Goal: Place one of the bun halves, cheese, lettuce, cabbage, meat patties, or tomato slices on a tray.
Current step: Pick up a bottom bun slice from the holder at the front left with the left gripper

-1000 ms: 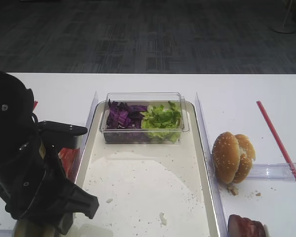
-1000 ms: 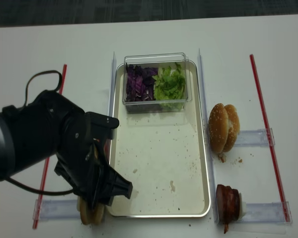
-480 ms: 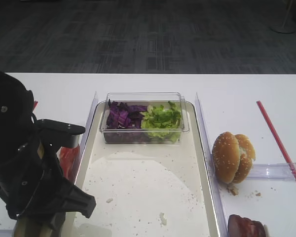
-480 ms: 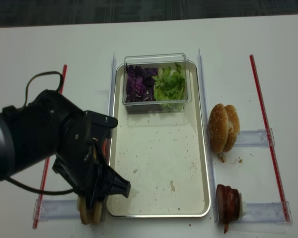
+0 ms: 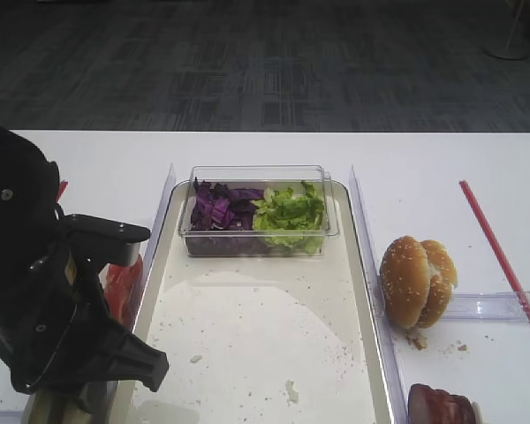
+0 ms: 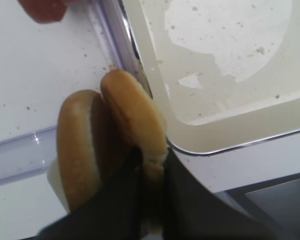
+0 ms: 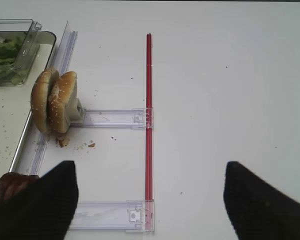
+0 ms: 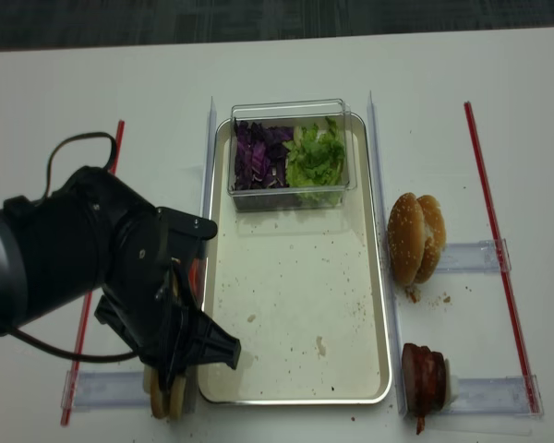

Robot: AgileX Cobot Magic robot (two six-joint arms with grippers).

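Left jaws (image 6: 150,170) pinched on bun half (image 6: 135,112), standing on edge beside second half (image 6: 77,145), on table just outside tray (image 6: 230,130) rim, near-left corner. Tray lies rightward of bun. Left arm nearer. Right jaws (image 7: 150,200) spread, empty, over table right of tray.

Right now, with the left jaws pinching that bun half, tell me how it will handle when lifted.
The bun half is probably soft: the left gripper pinches its edge, so it may dent or tear there. It looks light, bread standing on edge beside its twin. Held by one edge only, it could swing or slip over the tray.
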